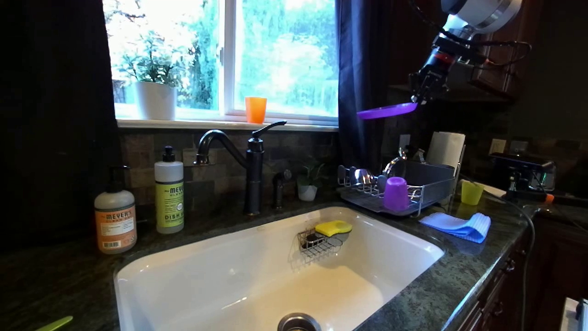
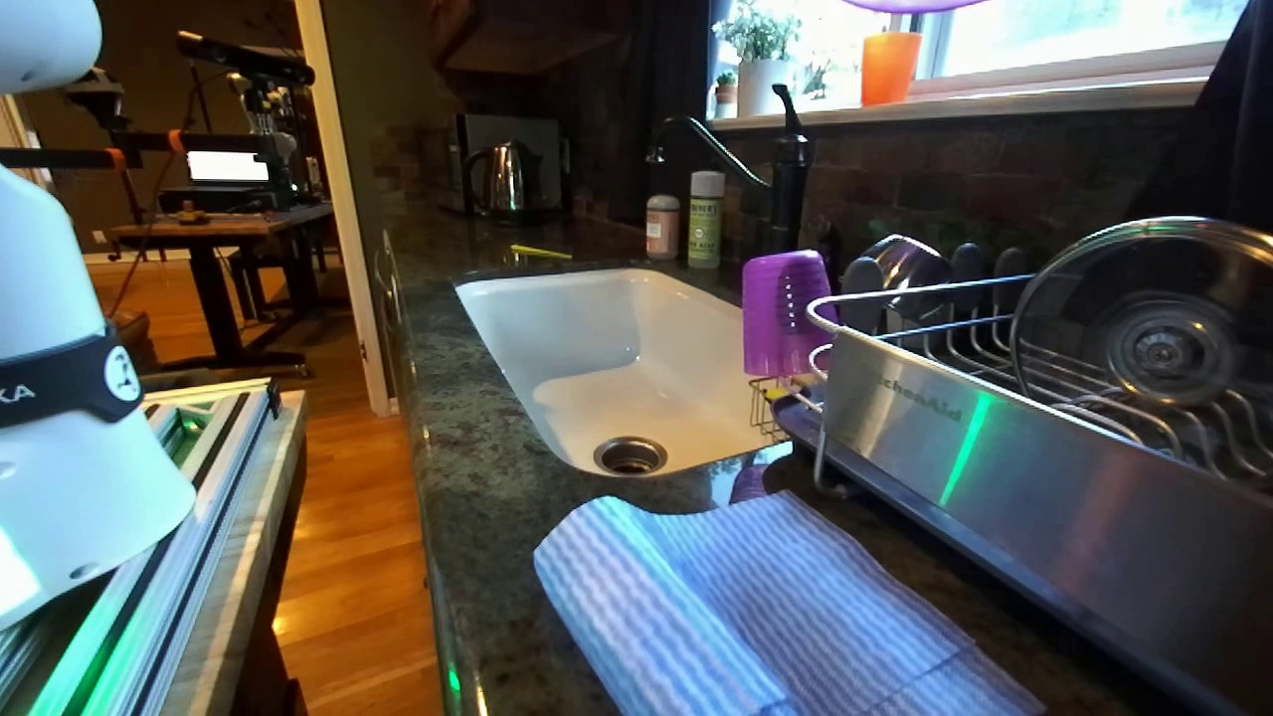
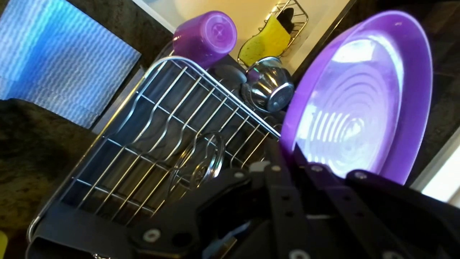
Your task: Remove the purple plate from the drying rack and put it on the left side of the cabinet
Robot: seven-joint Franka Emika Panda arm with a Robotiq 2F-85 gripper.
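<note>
Robotiq gripper (image 3: 287, 153), nearest in wrist view, pinches purple plate (image 3: 359, 104) by rim, jaws almost together. Plate is aloft, higher than drying rack (image 2: 1034, 497), right of sink (image 1: 193, 271). Upside-down purple cup (image 3: 206, 37) at rack's sink side; blue striped cloth (image 2: 736, 607) nearer.

At the left edge of an exterior view the white arm (image 2: 55, 268) rises from its base (image 2: 94, 537), a black band (image 2: 70, 383) around it. In an exterior view the wrist (image 1: 484, 11) hangs high at the upper right and slants down to the black end effector (image 1: 415, 99), whose tips point down and to the view's left. In the wrist view the fingers (image 3: 276, 154) stand close together in a pinch.
</note>
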